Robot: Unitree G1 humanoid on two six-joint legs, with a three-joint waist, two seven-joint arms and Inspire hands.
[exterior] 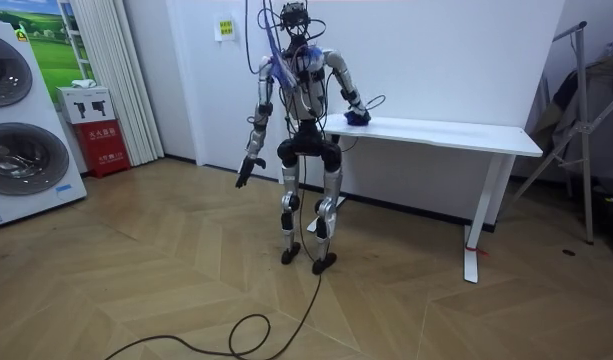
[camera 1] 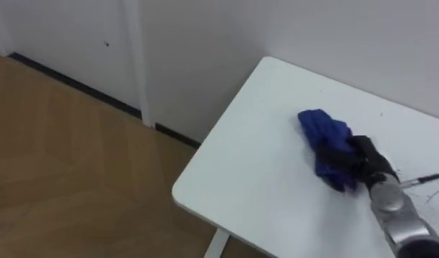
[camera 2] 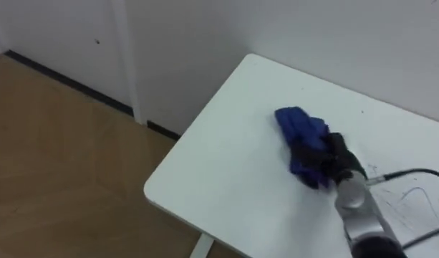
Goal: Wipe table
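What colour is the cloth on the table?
Plain blue; the cloth shows best in the left eye view.

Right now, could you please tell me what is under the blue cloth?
White table shows around the blue cloth; the patch beneath is covered. The right hand lies on its near end.

Bright, even indoor light; soft shadow under table (exterior: 456,133); faint glare on wood floor (exterior: 156,250).
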